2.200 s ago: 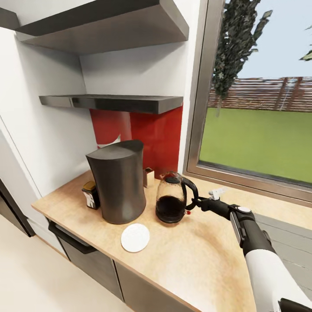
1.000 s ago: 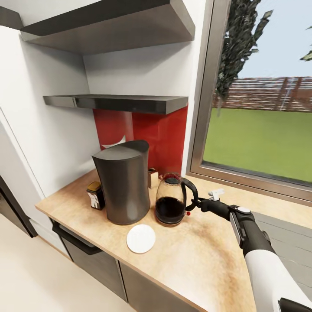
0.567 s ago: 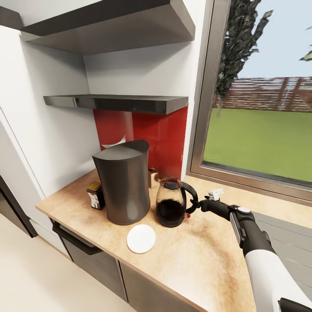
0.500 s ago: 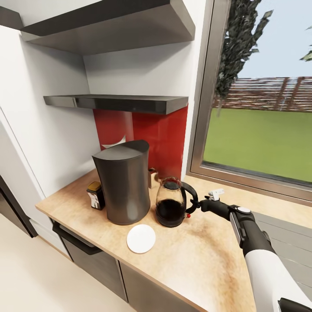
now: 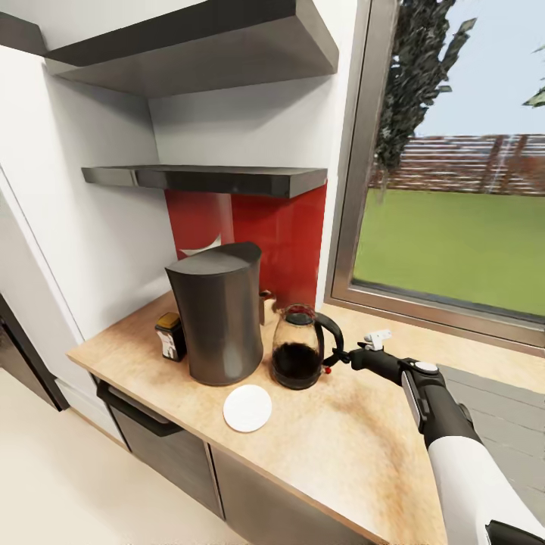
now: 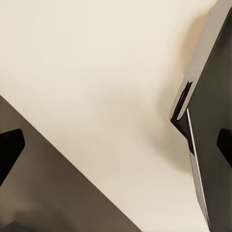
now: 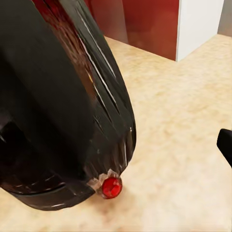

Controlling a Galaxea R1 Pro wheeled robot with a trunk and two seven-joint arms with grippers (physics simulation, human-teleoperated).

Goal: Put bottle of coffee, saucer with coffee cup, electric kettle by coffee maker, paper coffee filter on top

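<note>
While the right arm reaches forward, the right gripper (image 5: 347,356) is open at the electric kettle's (image 5: 297,350) handle.

electric kettle (image 5: 297,356) — closer to coffee maker (image 5: 217,313)

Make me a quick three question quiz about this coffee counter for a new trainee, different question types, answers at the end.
1. True or false: the coffee cup sits on the saucer.
2. Which stands between the coffee maker and the right gripper? A) bottle of coffee B) electric kettle C) saucer
3. Fill in: the bottle of coffee stands on the ____.

Key: 1 false; 2 B, the electric kettle; 3 countertop.
</note>
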